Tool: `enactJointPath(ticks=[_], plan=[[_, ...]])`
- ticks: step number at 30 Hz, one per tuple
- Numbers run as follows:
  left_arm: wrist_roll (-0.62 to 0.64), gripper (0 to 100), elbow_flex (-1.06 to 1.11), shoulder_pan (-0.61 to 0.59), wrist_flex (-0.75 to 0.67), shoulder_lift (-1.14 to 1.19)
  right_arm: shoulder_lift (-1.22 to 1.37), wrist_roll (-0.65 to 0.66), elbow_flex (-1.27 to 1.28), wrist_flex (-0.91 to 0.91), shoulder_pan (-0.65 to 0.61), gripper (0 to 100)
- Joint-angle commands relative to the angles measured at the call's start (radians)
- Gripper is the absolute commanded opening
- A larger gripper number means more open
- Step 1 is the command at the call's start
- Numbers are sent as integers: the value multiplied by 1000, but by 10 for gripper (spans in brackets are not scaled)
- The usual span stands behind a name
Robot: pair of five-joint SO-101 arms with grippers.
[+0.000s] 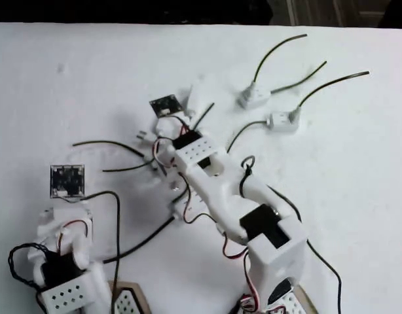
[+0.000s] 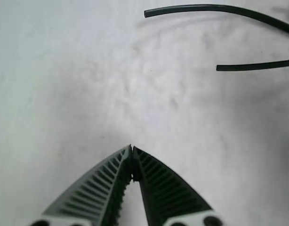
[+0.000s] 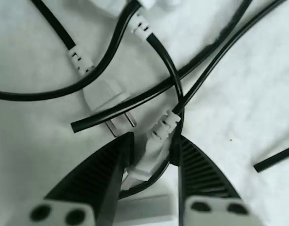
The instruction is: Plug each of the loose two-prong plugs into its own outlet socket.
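**Left gripper closed on nothing, right gripper pinching a plug**

Near the near-left corner of the table point(image 1: 358, 196), the left gripper point(image 2: 132, 151) sits over bare surface with its fingers pressed together on nothing. Two black cord ends point(image 2: 220, 68) lie beyond it. At mid-table the right gripper point(image 3: 154, 139) pinches a white plug point(image 3: 143, 162) among crossed cords. A second two-prong plug point(image 3: 104, 96) lies just beside. Toward the far-right corner lie two white corded blocks point(image 1: 253, 97).

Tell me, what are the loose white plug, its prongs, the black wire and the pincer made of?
Loose white plug: looks like smooth moulded plastic, slightly glossy. Prongs: probably metal, thin and greyish. Black wire: likely a rubbery plastic coating, since it curves softly. Right pincer: seems matte dark plastic with ribbed faces.
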Motion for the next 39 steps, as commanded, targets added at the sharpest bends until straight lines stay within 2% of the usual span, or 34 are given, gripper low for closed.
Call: enactJointPath(ticks=[1, 5, 16, 20, 29, 31, 36, 39], plan=[[14, 24, -5, -10, -3, -10, 2, -6, -23, 25, -25, 108], [14, 24, -5, -10, -3, -10, -16, -3, -25, 36, -39, 11], [14, 24, -20, -10, -12, -10, -297, 5, -18, 236, -31, 18], [15, 24, -69, -7, -12, -10, -424, 54, -18, 332, -38, 18], [20, 24, -250, 254, -14, -10, -710, 66, -18, 529, -48, 17], [80, 24, -281, 291, -49, -10, -779, 68, -18, 568, -64, 17], [361, 24, -302, 300, -218, -10, -960, 68, -18, 651, -128, 17], [448, 24, -302, 305, -305, -10, -1063, 68, -17, 682, -142, 17]])
